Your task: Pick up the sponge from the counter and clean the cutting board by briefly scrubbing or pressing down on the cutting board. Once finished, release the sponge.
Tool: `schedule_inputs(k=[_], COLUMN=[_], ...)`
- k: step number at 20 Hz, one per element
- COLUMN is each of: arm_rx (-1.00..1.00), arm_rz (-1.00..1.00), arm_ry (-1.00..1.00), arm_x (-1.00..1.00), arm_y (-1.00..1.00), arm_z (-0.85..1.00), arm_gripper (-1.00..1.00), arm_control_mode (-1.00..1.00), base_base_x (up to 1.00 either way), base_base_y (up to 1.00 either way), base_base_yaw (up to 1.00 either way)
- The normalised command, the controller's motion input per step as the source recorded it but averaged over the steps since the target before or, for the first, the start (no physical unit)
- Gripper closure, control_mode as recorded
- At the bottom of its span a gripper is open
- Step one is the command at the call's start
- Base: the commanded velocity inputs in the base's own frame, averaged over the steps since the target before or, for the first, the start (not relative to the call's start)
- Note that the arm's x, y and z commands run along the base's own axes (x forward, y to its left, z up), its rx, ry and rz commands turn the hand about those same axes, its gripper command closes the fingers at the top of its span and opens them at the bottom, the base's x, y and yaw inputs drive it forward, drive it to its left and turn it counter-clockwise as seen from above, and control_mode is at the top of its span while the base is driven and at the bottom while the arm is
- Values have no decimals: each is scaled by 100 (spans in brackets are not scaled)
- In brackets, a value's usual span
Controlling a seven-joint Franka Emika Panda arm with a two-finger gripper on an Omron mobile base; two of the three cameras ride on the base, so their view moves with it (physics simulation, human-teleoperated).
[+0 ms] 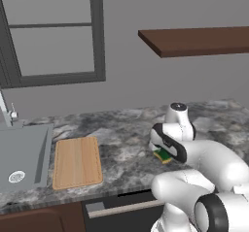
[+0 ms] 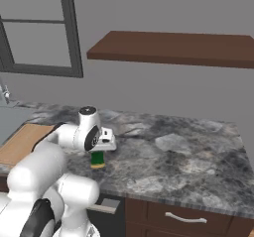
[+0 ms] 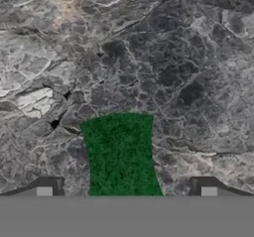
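Sponge (image 3: 121, 154) green side up, long axis lengthwise between the spread fingers of the end effector (image 3: 126, 191).

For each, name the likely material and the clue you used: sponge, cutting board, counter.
Sponge: fibrous green scouring top over yellow foam, apparently.
Cutting board: light matte wood, judging by lengthwise grain.
Counter: grey-black mottled, granite-like stone, possibly laminate.
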Motion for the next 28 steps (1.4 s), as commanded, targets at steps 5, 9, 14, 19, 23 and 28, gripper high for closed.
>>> schedule_inputs(k=[5, 9, 14, 19, 23, 28], arm_rx=[0, 0, 0, 0, 0, 0], arm_rz=[0, 0, 0, 0, 0, 0], arm_ry=[4, 0, 1, 0, 0, 0], arm_x=[0, 0, 0, 0, 0, 0], arm_y=[0, 3, 0, 2, 8, 5], arm_z=[-29, -28, -29, -25, -12, -4], arm_gripper=[-100, -100, -100, -100, -100, -100], arm_control_mode=[-100, -100, -100, -100, -100, -100], base_base_x=[0, 0, 0, 0, 0, 0], base_base_y=[0, 0, 0, 0, 0, 0], base_base_yaw=[0, 0, 0, 0, 0, 0])
